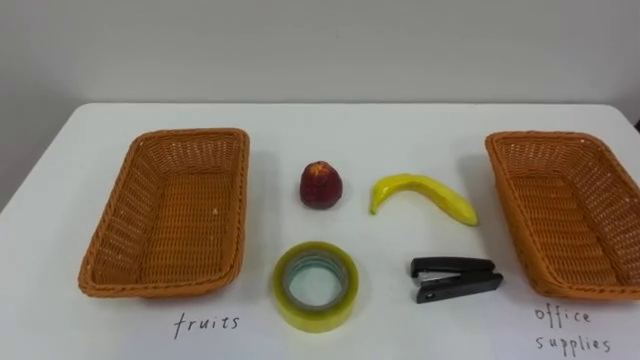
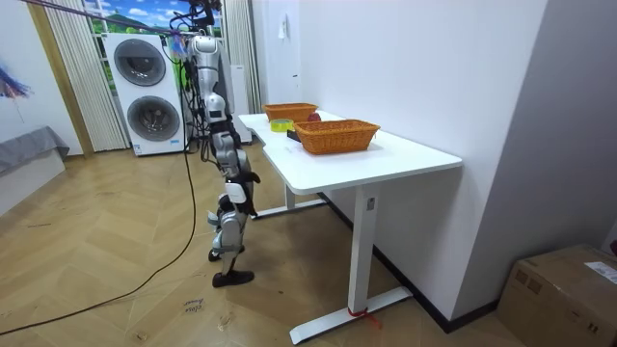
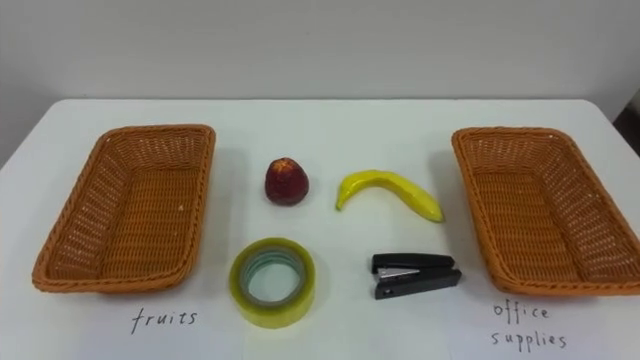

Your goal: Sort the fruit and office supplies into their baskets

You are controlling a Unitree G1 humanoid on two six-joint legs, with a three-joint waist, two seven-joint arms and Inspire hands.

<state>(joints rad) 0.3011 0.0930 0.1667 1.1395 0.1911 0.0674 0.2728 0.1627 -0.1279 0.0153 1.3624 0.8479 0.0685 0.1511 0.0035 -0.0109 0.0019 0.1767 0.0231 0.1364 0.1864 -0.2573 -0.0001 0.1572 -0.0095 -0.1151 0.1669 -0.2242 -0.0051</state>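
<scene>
All four items are lying loose: apple (image 1: 321, 185) behind the tape roll (image 1: 315, 287), banana (image 1: 422, 196) and stapler (image 1: 455, 278) to its right. The banana is lying nearest the office basket (image 1: 560, 215), inviting a mix-up. The room view is adding the robot's hands (image 2: 248, 179) — too small to tell spread from curled.

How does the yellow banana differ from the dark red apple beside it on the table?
The yellow banana is long and curved; the dark red apple is short and rounded. The banana lies nearer the right wicker basket, the apple nearer the left wicker basket. Both rest on the white table, outside either basket.
</scene>
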